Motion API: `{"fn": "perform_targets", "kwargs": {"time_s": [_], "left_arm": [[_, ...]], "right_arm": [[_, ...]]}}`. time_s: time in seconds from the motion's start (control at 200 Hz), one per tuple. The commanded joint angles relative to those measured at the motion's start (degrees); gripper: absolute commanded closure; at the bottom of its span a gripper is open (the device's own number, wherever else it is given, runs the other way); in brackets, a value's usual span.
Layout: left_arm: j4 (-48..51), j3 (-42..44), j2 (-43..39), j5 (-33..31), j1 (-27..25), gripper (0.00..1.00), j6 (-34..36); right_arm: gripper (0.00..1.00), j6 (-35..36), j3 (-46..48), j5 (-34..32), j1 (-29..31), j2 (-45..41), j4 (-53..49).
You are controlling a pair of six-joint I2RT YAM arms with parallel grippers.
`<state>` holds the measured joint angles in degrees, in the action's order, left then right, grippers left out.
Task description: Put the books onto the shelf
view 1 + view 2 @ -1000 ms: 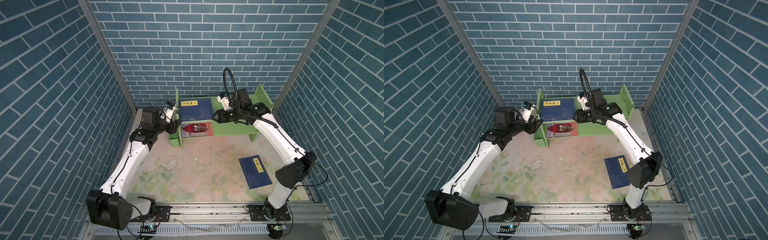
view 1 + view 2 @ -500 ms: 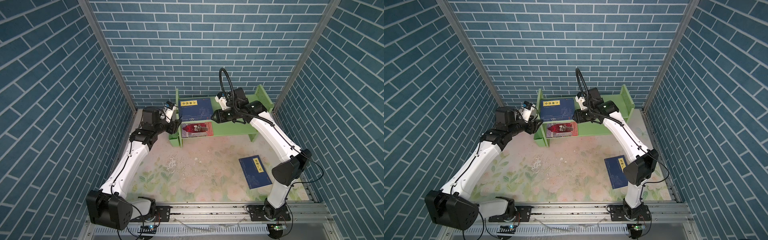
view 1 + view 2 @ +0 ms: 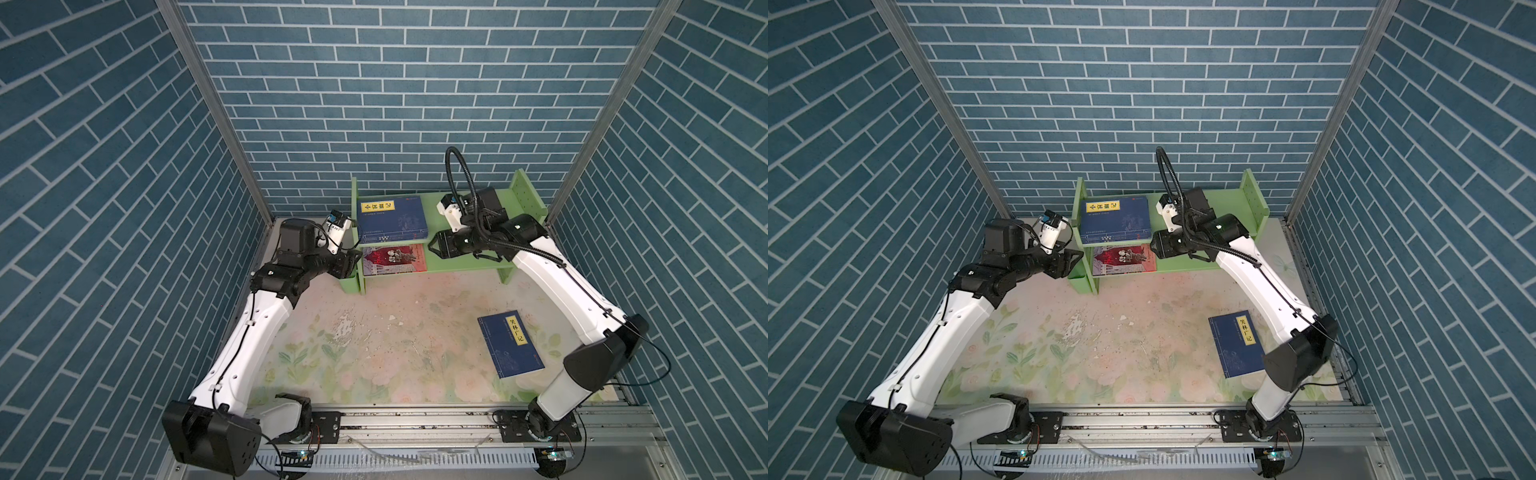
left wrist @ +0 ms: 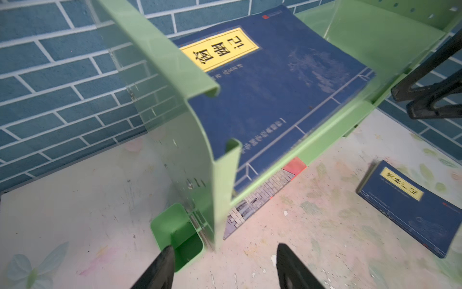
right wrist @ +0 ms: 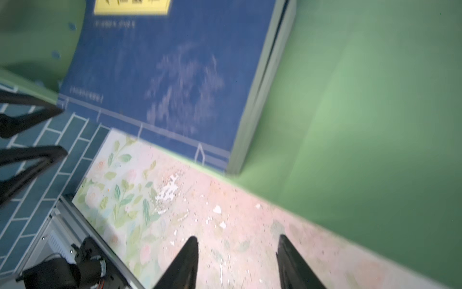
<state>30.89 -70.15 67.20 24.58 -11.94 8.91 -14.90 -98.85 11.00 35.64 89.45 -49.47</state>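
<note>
The light green shelf (image 3: 525,195) (image 3: 1252,199) stands at the back wall. One dark blue book (image 3: 392,218) (image 3: 1115,220) (image 4: 275,95) (image 5: 162,75) lies flat on the left of its top tier. The red-and-grey book (image 3: 392,259) (image 3: 1123,259) lies on the lower tier. Another blue book (image 3: 510,348) (image 3: 1239,343) (image 4: 410,207) lies on the table at front right. My right gripper (image 3: 432,245) (image 5: 238,237) is open and empty just right of the top book. My left gripper (image 3: 353,259) (image 4: 225,247) is open by the shelf's left panel and the cup (image 4: 175,232).
The shelf's left side panel (image 4: 180,105) rises close in front of the left wrist camera. Blue brick walls close in the left, back and right. The floral table mat (image 3: 374,340) is worn and speckled with white flakes. A metal rail runs along the front edge.
My right gripper's jaws have spread wider beside the top book, and the wrist has shifted slightly. The left arm has shifted slightly too, and all the books stay where they were.
</note>
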Motion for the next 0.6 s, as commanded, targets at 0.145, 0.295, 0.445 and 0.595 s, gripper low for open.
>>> {"fn": "perform_targets", "kwargs": {"time_s": [0.145, 0.295, 0.445, 0.595], "left_arm": [[13.84, 1.18, -5.13, 25.49, -0.23, 0.29, -1.91], [10.24, 5.05, -4.48, 32.92, -0.27, 0.27, -7.62], [4.28, 8.54, -3.47, 35.1, -0.34, 0.25, -13.88], [1.02, 11.86, -2.6, 36.77, -0.62, 0.24, -18.32]], "right_arm": [[0.42, -8.66, 29.41, -9.82, 0.16, -22.85, 7.48], [0.32, -17.3, 43.73, -18.16, -1.05, -30.1, 8.4], [0.16, -22.12, 55.23, -17.16, -11.32, -36.5, 10.98], [0.1, -22.21, 60.11, -18.08, -18.71, -38.6, 10.88]]}}
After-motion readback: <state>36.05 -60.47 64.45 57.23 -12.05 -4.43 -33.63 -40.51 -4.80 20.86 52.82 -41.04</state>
